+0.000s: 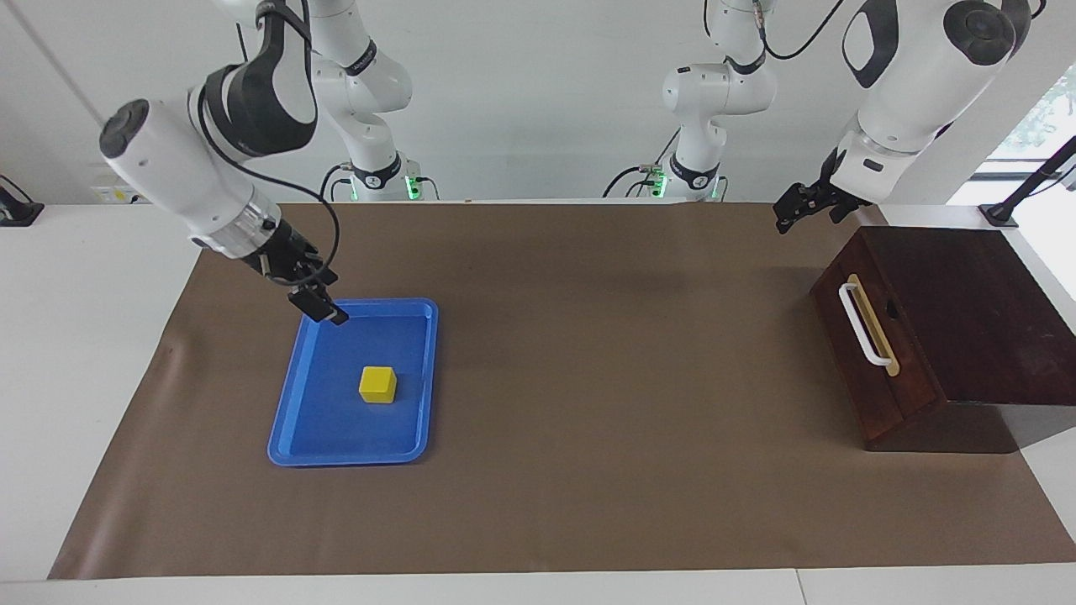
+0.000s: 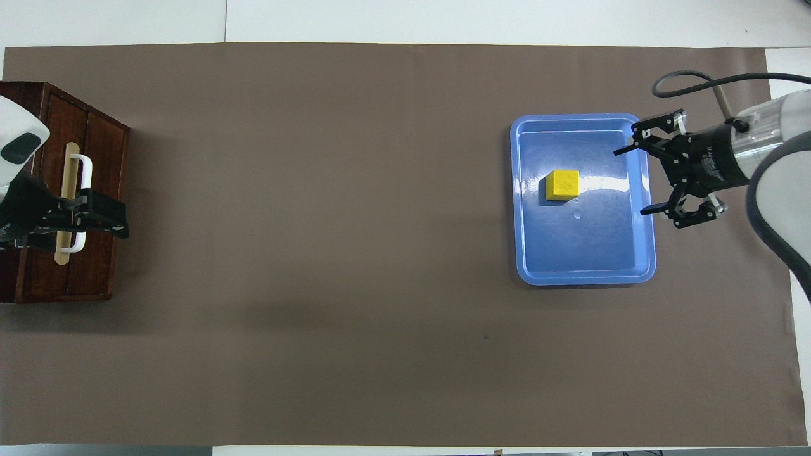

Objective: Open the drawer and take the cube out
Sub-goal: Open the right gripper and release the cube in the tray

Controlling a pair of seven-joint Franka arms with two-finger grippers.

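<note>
Right gripper [image 1: 324,307] [image 2: 640,180]: spread wide, nothing between the fingers, raised over the tray's edge toward the right arm's end of the table. Left gripper [image 1: 794,210] [image 2: 104,215]: open too, empty, hanging in the air above the mat by the drawer box's front.

Shown only in the facing view: the height of both grippers off the surface, and the left one's clearance above the white handle [image 1: 862,323]; in the overhead view that gripper merely overlapped the handle. Shown best from overhead: the right fingers' wide gap.

Counted: two arms, one yellow cube [image 1: 377,384] [image 2: 562,185], one blue tray [image 1: 294,437] [image 2: 586,275], one drawer [image 1: 870,357] [image 2: 95,190], shut in its dark box at the table's left-arm end. Cube resting in the tray near its middle, apart from both grippers. Brown mat [image 1: 588,378] beneath everything. No legible writing.
</note>
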